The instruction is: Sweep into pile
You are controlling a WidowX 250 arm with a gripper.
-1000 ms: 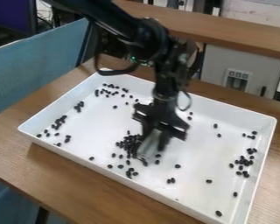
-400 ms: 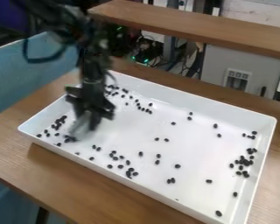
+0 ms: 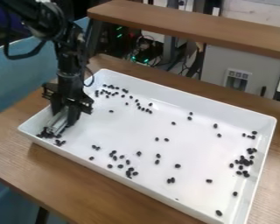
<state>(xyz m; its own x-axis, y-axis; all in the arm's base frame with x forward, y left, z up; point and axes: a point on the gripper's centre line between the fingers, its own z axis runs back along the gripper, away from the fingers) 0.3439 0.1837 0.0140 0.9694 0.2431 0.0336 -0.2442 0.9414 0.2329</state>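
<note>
the worktop [image 3: 66,175] carries the white tray [image 3: 127,127]. over the tray's left corner hangs the arm [image 3: 68,65], its end effector [image 3: 64,115] just inside the wall. it is clenched on the pale sweeper [image 3: 58,123], closed only as far as that lets it. the sweeper's low end is among dark beans [image 3: 47,133] bunched in the tray's left corner; more lie by its far wall, across its middle and toward its right end. with the sweeper so near the wall, pushing farther outward could jam it against the tray, twist it in the grasp or shove the tray along. small and roundish, the beans may slip past the sweeper's edges, or scatter if the stroke is quick.
</note>
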